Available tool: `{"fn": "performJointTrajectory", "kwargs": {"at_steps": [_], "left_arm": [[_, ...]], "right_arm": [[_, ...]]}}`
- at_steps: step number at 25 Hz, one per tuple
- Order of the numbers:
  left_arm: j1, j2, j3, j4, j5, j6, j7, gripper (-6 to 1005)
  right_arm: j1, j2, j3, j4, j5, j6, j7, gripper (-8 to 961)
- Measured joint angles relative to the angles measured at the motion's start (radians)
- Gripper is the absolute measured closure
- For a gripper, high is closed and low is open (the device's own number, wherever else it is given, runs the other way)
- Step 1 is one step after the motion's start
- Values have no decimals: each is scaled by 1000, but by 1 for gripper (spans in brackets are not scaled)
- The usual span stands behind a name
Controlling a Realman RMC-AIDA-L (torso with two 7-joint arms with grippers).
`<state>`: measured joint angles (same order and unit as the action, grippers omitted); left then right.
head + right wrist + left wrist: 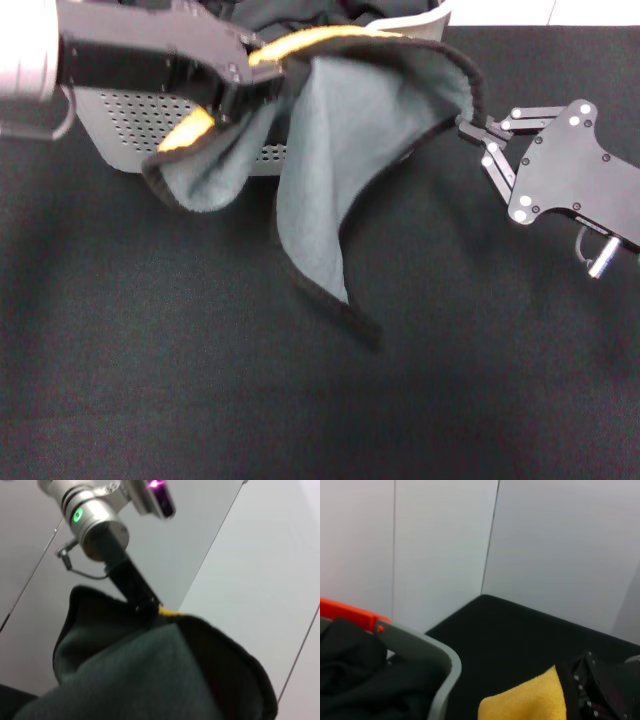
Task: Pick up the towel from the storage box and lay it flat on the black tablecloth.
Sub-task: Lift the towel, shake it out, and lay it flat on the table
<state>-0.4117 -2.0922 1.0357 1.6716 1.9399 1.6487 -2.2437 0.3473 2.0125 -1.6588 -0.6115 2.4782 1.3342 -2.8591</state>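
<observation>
The grey-teal towel (330, 130) with its black border hangs in the air in front of the storage box (130, 125), stretched between both arms. My left gripper (245, 65) is shut on its upper left edge, where the yellow-orange reverse (530, 700) shows. My right gripper (468, 127) is shut on the towel's right edge. A long fold droops toward the black tablecloth (150, 350), its lowest corner close to or touching the cloth. In the right wrist view the towel (140, 675) fills the lower part, with the left arm (100, 520) behind it.
Plain black garments (300, 15) lie in the box, also seen in the left wrist view as black garments (355, 670) behind the box rim (440, 665). An orange handle is attached to the box's rim. White wall panels stand behind the table.
</observation>
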Motion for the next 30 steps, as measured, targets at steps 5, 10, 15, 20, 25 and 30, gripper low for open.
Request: {"fn": "performJointTrajectory", "kwargs": {"at_steps": [5,10,15,20,25,30], "left_arm": [[13,0,14,-97,-29,11,61,926],[29,0,8,-219,-67,14,168,923],[40,0,8,-342,-104,14,295,910],[30,0,2,-485,-116,-12,415,885],[16,0,2,-603,-121,-68,507,884],[0,0,1,-708,-167,-108,607,870]], "right_arm": [[-6,0,3,6,2,34,2,942],[-7,0,4,3,34,60,8,940],[-7,-4,6,-48,65,86,20,938],[1,-8,19,-142,59,70,77,936],[3,-9,23,-227,37,27,119,934],[2,-8,29,-291,6,-12,165,932]]}}
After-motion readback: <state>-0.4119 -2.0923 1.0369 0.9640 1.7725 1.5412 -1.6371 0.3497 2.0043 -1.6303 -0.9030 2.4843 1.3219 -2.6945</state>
